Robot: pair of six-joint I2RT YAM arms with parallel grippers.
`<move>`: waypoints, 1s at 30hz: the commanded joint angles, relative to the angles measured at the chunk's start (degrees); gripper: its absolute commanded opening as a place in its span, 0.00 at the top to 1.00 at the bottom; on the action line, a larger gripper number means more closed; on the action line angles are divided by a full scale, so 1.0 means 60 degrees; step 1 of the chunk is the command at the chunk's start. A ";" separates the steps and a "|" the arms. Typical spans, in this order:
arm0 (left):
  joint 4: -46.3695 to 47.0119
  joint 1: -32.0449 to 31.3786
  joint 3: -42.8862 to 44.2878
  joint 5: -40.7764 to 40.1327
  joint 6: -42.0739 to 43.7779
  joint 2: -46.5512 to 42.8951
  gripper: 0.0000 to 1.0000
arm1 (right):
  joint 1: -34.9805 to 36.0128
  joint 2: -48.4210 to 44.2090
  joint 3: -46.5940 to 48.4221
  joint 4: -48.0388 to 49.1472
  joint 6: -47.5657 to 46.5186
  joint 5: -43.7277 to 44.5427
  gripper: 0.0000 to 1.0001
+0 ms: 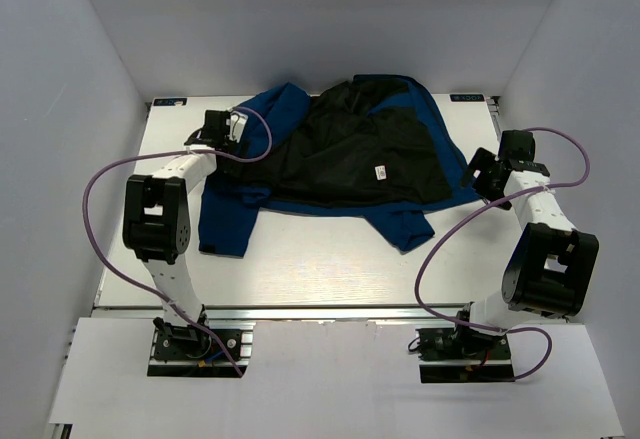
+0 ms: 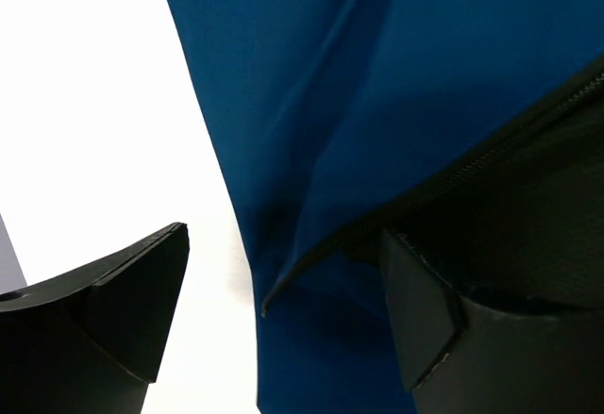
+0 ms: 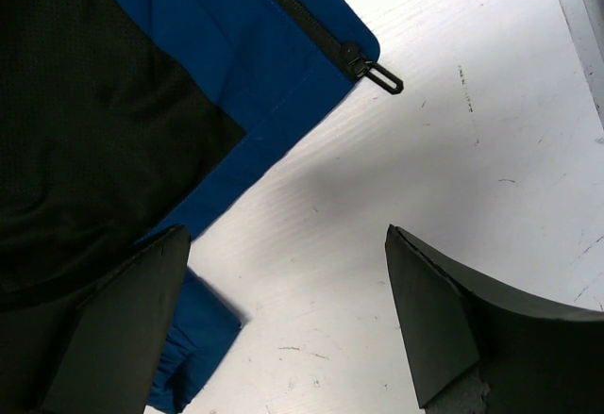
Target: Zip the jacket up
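On the white table (image 1: 320, 259) the limp blue jacket (image 1: 360, 154) is lying unzipped at the far middle, lining up, while the left gripper (image 2: 283, 244) and right gripper (image 3: 288, 235) are hanging spread and empty at its edges, the right near the zipper slider (image 3: 363, 65), likely the best hold.

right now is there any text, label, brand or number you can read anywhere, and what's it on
No text can be read in any view.
White tag on the black lining of the jacket: print too small to read.
Small stickers at the far corners of the table: too small to read.
Zipper pull in the right wrist view: no lettering visible.
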 commanded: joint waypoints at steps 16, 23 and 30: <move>-0.0371 0.0252 0.0801 0.1293 -0.0065 -0.0259 1.00 | -0.0044 -0.0395 0.0140 -0.0104 -0.0038 0.0314 0.11; -0.1088 -0.0026 0.0395 0.1865 -0.2466 -0.2543 1.00 | -0.0030 -0.0863 -0.0079 0.0087 0.0021 0.0108 0.11; -0.2533 -0.3242 -0.0999 0.0972 -0.4928 -0.4625 1.00 | -0.0030 -0.1419 -0.0241 0.0029 0.0153 0.0049 0.11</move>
